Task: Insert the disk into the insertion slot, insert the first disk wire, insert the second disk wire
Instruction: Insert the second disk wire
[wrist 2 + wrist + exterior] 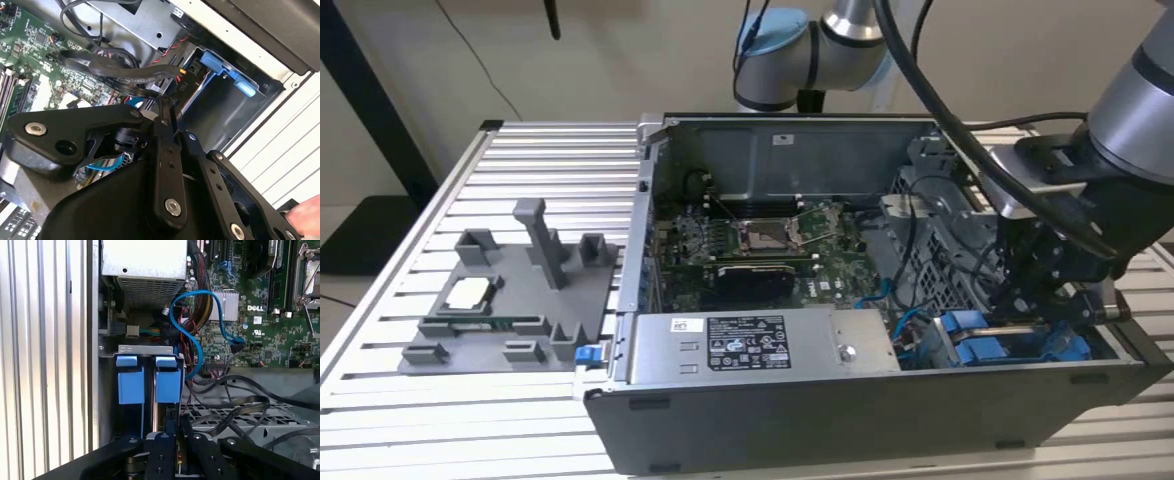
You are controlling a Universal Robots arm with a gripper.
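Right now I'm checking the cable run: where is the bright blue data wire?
In the first wrist view, the bright blue data wire loops over the green motherboard, between the silver power-supply box and the blue-fitted drive bay.

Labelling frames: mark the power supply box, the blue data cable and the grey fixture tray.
power supply box [761, 343], exterior view, its white label.
blue data cable [192, 342], first wrist view, its looped middle.
grey fixture tray [507, 300], exterior view, its flat base.
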